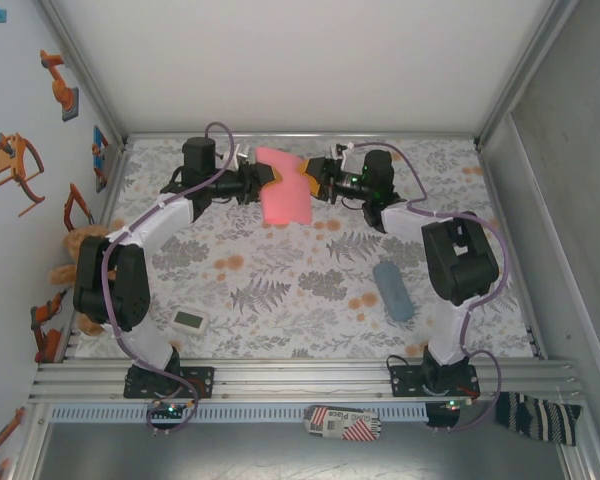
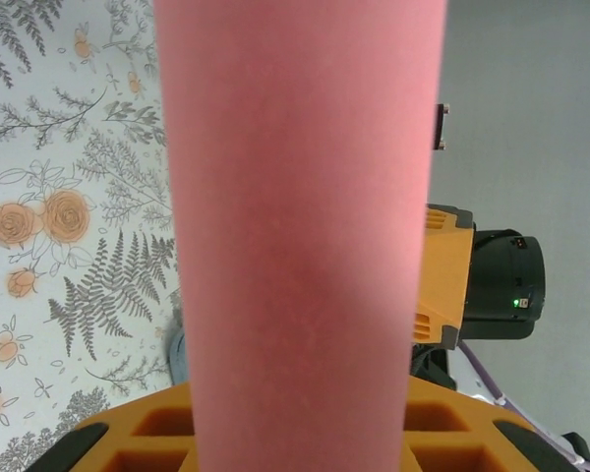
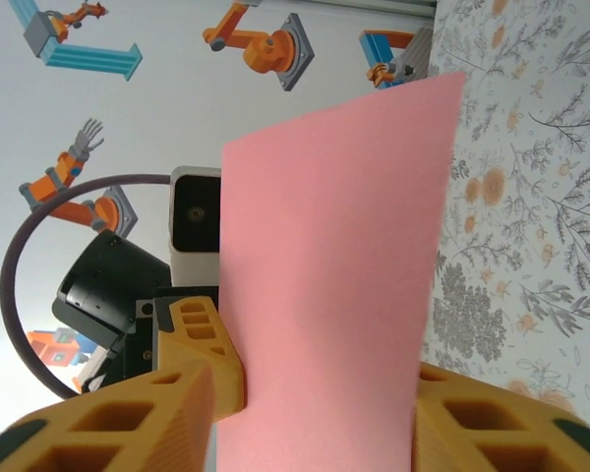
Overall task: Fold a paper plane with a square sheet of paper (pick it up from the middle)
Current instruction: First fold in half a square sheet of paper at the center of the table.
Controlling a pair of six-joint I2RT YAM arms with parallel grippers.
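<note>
Both left tool (image 1: 267, 178) and right tool (image 1: 305, 180) seemingly clamp the square sheet of paper (image 1: 283, 195), lengthwise near-far

Plain salmon-pink paper (image 1: 283, 190), an uncreased-looking oblong, is held off the table (image 1: 280, 310) at its far end, pinched between my left gripper (image 1: 263, 180) and right gripper (image 1: 306, 181).

Bright, even light; soft shadows (wrist close-ups slightly blurred).
</note>
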